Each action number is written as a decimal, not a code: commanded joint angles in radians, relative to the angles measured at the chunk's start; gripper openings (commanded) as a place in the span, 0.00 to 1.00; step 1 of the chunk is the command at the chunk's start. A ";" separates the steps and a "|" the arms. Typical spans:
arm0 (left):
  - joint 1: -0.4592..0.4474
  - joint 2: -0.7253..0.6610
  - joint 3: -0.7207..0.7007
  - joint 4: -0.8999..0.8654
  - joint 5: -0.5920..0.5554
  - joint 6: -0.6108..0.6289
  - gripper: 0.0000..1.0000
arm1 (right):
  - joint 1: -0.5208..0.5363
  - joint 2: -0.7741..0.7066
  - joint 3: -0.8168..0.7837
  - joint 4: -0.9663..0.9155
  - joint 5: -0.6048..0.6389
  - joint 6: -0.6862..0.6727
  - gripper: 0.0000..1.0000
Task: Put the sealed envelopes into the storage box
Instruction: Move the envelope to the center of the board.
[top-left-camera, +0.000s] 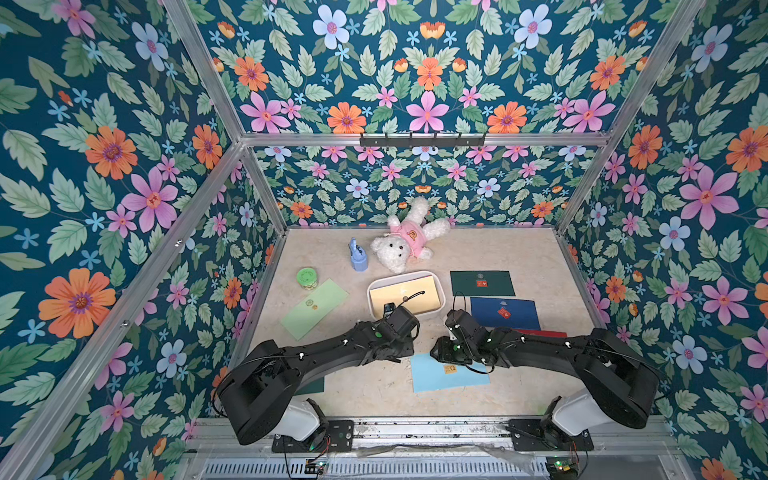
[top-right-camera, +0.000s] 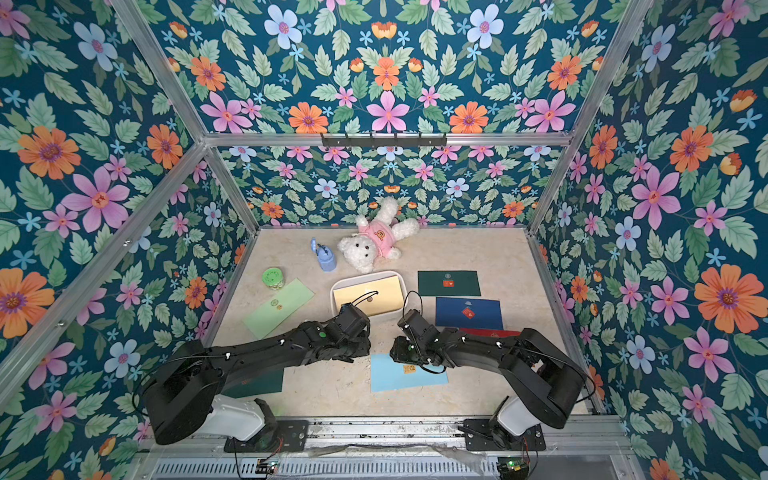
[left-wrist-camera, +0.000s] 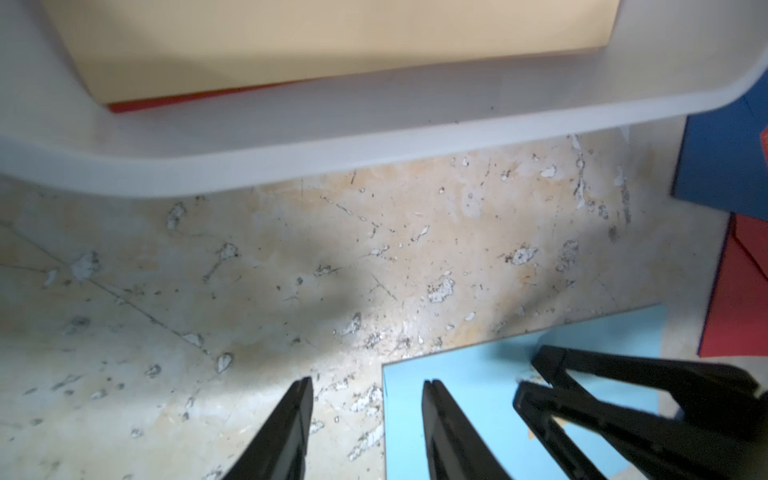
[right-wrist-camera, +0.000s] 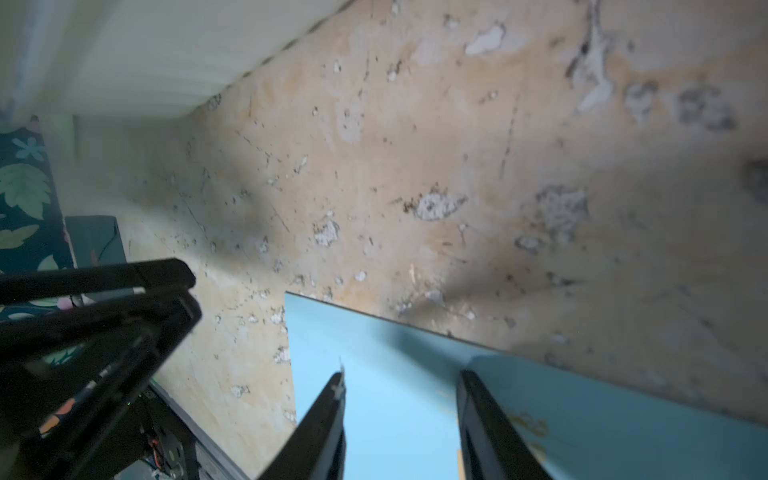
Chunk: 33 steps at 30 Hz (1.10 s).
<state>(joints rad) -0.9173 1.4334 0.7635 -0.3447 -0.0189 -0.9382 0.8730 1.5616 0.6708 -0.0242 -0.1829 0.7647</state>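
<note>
Right gripper (right-wrist-camera: 401, 386) poised over the light blue envelope (right-wrist-camera: 602, 419)

Its two dark fingers (right-wrist-camera: 328, 415) stand apart with nothing between them, blue paper showing through the gap, and a yellowish sticker (right-wrist-camera: 532, 428) just beside one finger. The envelope's corner juts onto the scuffed beige table (right-wrist-camera: 457, 145). Off to the side, the left gripper (right-wrist-camera: 189, 293) pokes in, close to the envelope but not touching it. The white wall of the storage box (right-wrist-camera: 145, 50) blurs across one corner, and floral wallpaper (right-wrist-camera: 25, 187) peeks in at the edge.
</note>
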 joint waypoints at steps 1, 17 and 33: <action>0.000 -0.001 -0.012 0.014 0.065 -0.028 0.50 | -0.020 0.034 -0.002 -0.093 0.096 0.009 0.47; 0.000 -0.003 -0.184 0.199 0.261 -0.199 0.51 | -0.051 0.077 -0.006 -0.061 0.059 0.033 0.44; 0.000 -0.081 -0.224 0.110 0.254 -0.192 0.51 | -0.088 0.086 -0.048 -0.006 0.046 0.061 0.41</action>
<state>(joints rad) -0.9169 1.3575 0.5556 -0.1589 0.2325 -1.1229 0.7891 1.6279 0.6388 0.1844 -0.2237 0.8204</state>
